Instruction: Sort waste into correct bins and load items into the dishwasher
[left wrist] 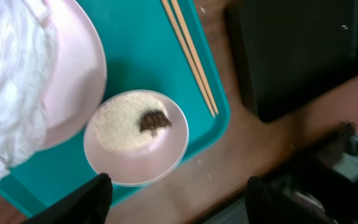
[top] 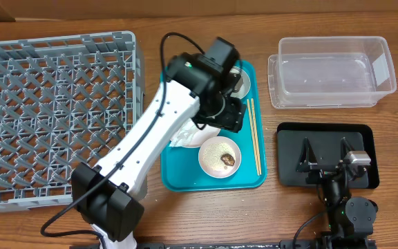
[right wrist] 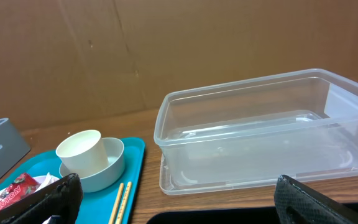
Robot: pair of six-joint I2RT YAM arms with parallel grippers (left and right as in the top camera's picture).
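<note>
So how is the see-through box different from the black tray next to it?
The clear tub is see-through with tall walls; the black tray is dark and nearly flat. The right gripper hangs open over the tray, not the tub. Both are rectangles with rounded corners.

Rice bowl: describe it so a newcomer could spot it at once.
Find the teal tray in the middle of the table, between the grey rack and the clear tub. At its end nearest the arm bases, beside the chopsticks, sits a small pale bowl. Unlike the larger plate next to it, it holds white rice with a brown lump on top.
</note>
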